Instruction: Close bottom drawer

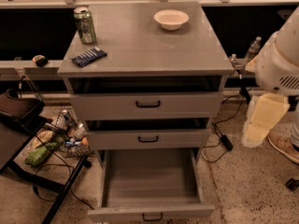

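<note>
The grey cabinet (pixel 145 45) has three drawers. The bottom drawer (pixel 149 181) is pulled far out and is empty inside. Its front panel (pixel 117 213) with a small black handle (pixel 152 216) lies at the lower edge of the view. The middle drawer (pixel 148 139) and the top drawer (pixel 147 105) stand slightly out, with dark gaps above them. My gripper (pixel 259 121), a cream-coloured part hanging under the white arm (pixel 280 64), is to the right of the cabinet at middle-drawer height. It is clear of all the drawers.
On the cabinet top stand a green can (pixel 84 25), a blue packet (pixel 89 57) and a white bowl (pixel 171 19). A wire basket of snacks (pixel 58 136) and a dark stand (pixel 18 125) are at the left. Cables (pixel 224 139) and a shoe (pixel 284 146) lie at the right.
</note>
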